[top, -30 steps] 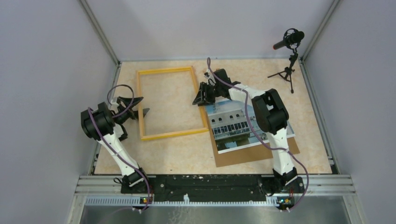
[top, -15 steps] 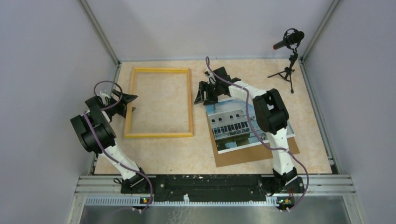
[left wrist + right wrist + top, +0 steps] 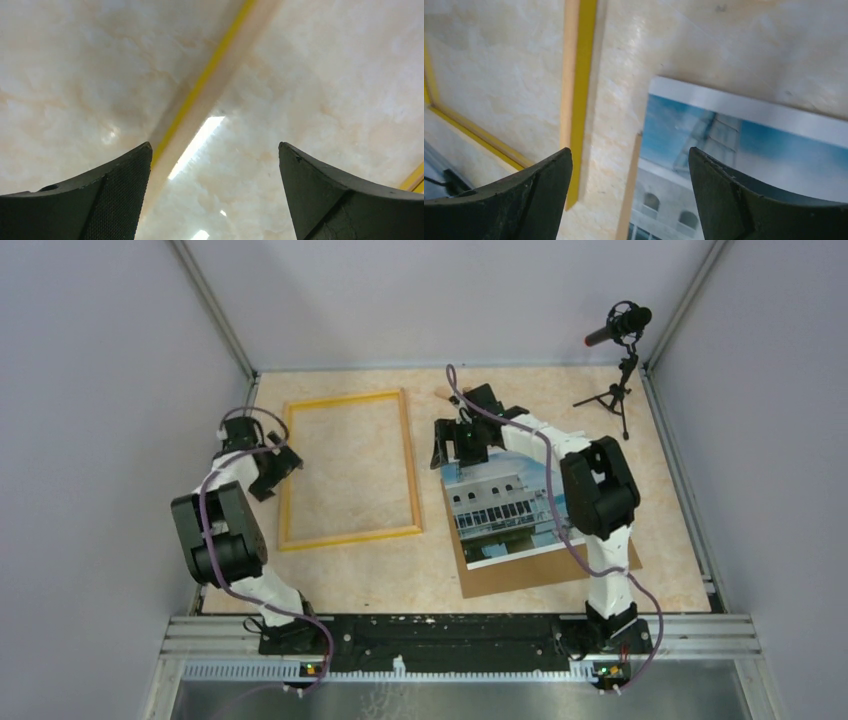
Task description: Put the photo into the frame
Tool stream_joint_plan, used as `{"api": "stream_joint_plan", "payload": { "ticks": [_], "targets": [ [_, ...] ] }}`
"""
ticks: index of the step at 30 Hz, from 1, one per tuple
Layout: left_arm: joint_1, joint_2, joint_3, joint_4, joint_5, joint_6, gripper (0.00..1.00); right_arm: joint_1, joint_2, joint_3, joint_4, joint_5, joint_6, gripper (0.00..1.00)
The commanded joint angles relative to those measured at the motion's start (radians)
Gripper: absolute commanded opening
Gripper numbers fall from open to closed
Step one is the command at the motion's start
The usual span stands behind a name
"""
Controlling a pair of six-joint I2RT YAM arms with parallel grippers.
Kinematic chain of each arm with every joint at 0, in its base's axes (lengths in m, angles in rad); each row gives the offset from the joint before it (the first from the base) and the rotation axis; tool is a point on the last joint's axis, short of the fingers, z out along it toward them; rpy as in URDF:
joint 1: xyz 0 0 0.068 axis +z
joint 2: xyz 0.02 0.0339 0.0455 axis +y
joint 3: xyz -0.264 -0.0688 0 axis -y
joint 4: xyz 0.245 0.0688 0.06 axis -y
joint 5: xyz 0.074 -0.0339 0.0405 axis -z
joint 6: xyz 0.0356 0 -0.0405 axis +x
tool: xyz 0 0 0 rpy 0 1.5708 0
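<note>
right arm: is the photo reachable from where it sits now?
Likely yes. The right hand hangs open directly above the photo's far left corner, with nothing between them. One catch: the photo lies flat on the brown backing board, so catching only the print's edge may be fiddly.

**White links, black joints, purple cables**

The left arm (image 3: 262, 590) and right arm (image 3: 603, 585) share white links and bulky black joint housings. Each trails a purple cable (image 3: 548, 495). The left claw (image 3: 214, 150) and right claw (image 3: 629, 151) have matte black curved fingers (image 3: 115, 200).
</note>
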Motion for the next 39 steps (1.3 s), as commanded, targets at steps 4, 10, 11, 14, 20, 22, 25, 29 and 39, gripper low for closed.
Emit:
{"api": "stream_joint_plan", "payload": {
  "ticks": [4, 10, 11, 14, 20, 22, 25, 29, 39],
  "targets": [
    [-0.409, -0.358, -0.077, 0.020, -0.519, -0.034, 0.98, 0.021, -0.381, -0.255, -0.120, 0.470, -0.118, 0.98],
    [-0.711, -0.473, -0.201, 0.400, -0.021, 0.055, 0.99, -0.039, -0.733, -0.626, -0.108, 0.579, 0.036, 0.99],
    [-0.756, -0.446, -0.203, 0.455, 0.068, 0.057, 0.99, -0.078, -0.791, -0.661, -0.110, 0.561, 0.077, 0.99],
    [-0.882, -0.309, -0.150, 0.523, 0.196, 0.029, 0.99, -0.234, -0.956, -0.815, -0.113, 0.507, 0.160, 0.99],
    [-1.073, -0.044, -0.007, 0.545, 0.281, -0.039, 0.99, -0.563, -1.112, -0.918, -0.102, 0.436, 0.152, 0.99],
    [-1.124, 0.009, 0.019, 0.557, 0.266, -0.045, 0.99, -0.693, -1.118, -0.918, -0.117, 0.400, 0.136, 0.99],
    [-1.180, 0.098, 0.072, 0.553, 0.246, -0.086, 0.99, -0.889, -1.135, -0.937, -0.088, 0.314, 0.141, 0.99],
    [-1.187, 0.205, 0.101, 0.459, 0.244, -0.211, 0.98, -1.136, -1.118, -0.985, -0.009, 0.166, 0.135, 0.99],
    [-1.178, 0.287, 0.071, 0.272, 0.193, -0.358, 0.98, -1.327, -1.061, -1.040, 0.095, 0.032, 0.091, 0.99]
  ]
}}
